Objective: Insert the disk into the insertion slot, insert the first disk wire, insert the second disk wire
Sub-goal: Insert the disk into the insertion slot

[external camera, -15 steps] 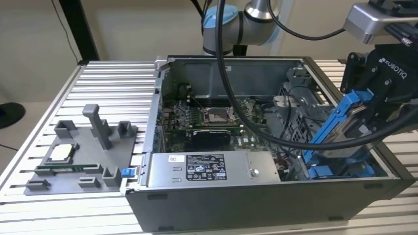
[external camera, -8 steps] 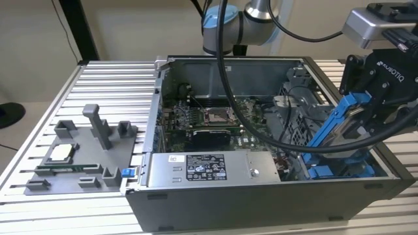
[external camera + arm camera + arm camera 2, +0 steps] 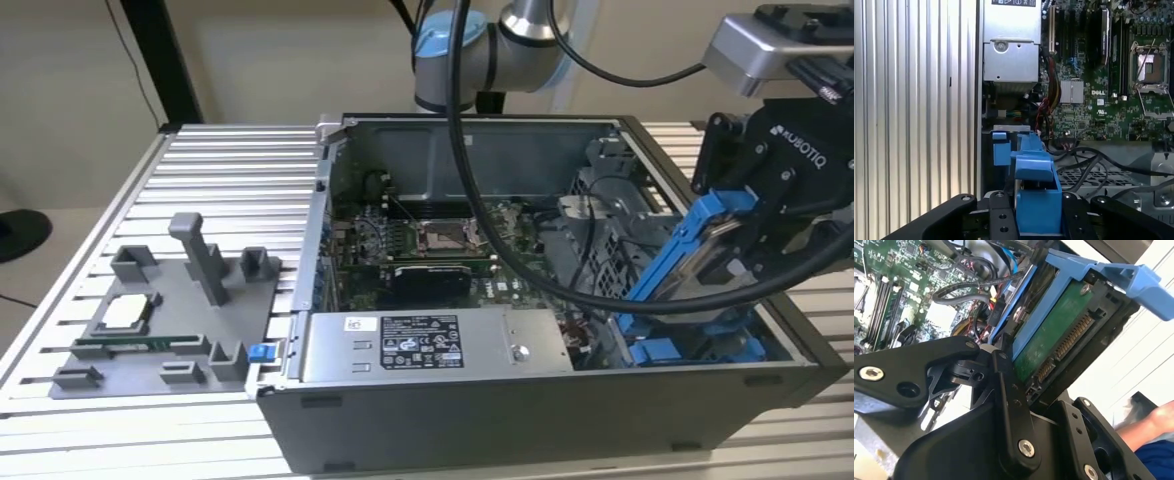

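My gripper (image 3: 763, 215) hangs over the open computer case on the exterior view's right and is shut on the disk (image 3: 683, 250). The disk sits in its blue carrier frame and is tilted steeply, lower end pointing into the case. In the second wrist view the disk (image 3: 1059, 335) shows its green board and connector between the black fingers (image 3: 1009, 395). In the first wrist view the blue frame (image 3: 1036, 197) is clamped in the gripper (image 3: 1036, 225). The insertion slot (image 3: 681, 347), with blue rails, lies just below the disk; its blue tab (image 3: 1000, 147) is ahead of the frame. Loose black cables (image 3: 1094, 160) lie beside it.
The case holds a grey power-supply box (image 3: 427, 345) at the front and a green motherboard (image 3: 427, 245) in the middle. A grey fixture (image 3: 167, 310) with small parts stands on the slatted aluminium table (image 3: 227, 170). A person's hand (image 3: 1146, 422) shows beyond the disk.
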{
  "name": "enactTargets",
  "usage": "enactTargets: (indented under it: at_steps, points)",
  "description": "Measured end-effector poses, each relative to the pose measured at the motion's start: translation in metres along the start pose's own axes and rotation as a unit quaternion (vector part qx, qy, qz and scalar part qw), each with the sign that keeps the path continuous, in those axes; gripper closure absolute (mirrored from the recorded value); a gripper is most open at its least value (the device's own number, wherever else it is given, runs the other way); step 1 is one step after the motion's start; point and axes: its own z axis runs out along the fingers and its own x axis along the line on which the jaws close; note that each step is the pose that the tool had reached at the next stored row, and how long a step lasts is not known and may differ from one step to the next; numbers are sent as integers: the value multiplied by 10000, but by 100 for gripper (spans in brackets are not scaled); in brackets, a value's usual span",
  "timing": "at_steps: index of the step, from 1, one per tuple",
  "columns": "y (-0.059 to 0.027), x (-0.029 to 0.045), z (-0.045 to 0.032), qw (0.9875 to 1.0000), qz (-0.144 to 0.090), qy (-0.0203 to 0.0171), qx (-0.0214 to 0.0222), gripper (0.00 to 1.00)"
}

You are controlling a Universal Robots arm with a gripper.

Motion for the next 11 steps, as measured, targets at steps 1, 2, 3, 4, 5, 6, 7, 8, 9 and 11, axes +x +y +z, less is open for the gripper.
enactTargets:
  at_steps: [1,2,3,4,5,6,7,8,9,11]
  points:
    - [1,0,-6,10000,2,6,-25,100]
    - [2,-1,-15,10000,3,9,-43,100]
    - [2,-2,-21,10000,4,10,-54,100]
    - [2,-2,-21,10000,4,10,-57,100]
    - [2,-2,-20,10000,5,10,-58,100]
    - [1,-1,-13,10000,5,12,-58,100]
    - [-1,0,2,10000,5,12,-58,100]
    - [-5,0,11,10000,4,15,-59,100]
    - [-8,0,17,10000,4,16,-59,100]
    - [-17,1,30,10000,4,12,-58,100]
